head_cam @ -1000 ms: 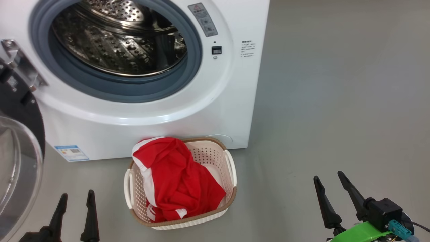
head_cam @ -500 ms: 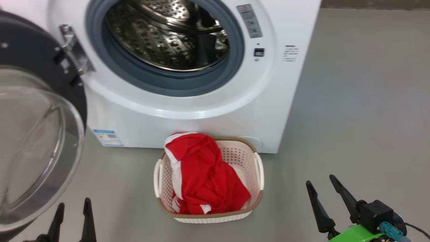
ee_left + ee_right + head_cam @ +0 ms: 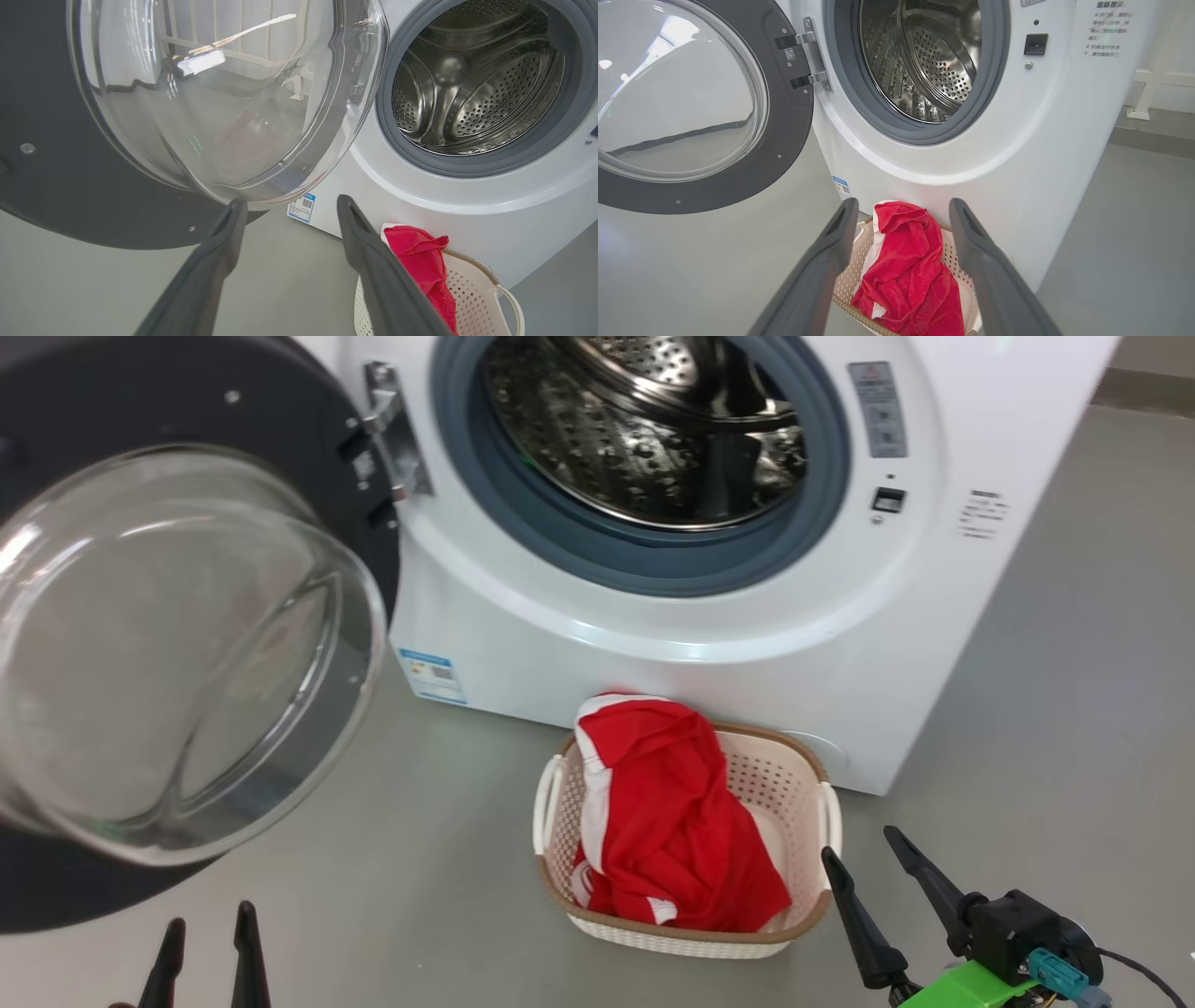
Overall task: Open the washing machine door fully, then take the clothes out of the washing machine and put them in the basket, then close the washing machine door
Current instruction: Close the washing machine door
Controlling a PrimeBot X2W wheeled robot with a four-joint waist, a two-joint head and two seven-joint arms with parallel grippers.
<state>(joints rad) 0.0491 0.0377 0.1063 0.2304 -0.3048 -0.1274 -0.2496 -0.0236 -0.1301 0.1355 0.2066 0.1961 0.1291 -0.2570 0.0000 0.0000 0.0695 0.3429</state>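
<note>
— Entry one: the door?
— Your washing machine door (image 3: 187, 644) stands swung wide at the upper left of the head view. Its glass bowl bulges toward you, and it is hinged to the washing machine (image 3: 709, 625). The steel drum (image 3: 653, 429), top centre, shows its perforated metal.

— Entry two: the clothes?
— The clothes (image 3: 672, 812) are red with white trim. They lie heaped in the basket (image 3: 681, 943) at lower centre, with one fold draped over the far rim. The basket sits on the grey floor (image 3: 1027, 709), close against the machine's front. A blue label sticker (image 3: 431, 677) is on the machine, to the basket's upper left.

— Entry three: your grippers?
— Your left gripper (image 3: 210, 919) is at the bottom left edge, below the door glass, fingers parted and empty. Your right gripper (image 3: 859, 842) is at lower right, fingers spread and holding nothing, just right of the basket's right handle.
</note>
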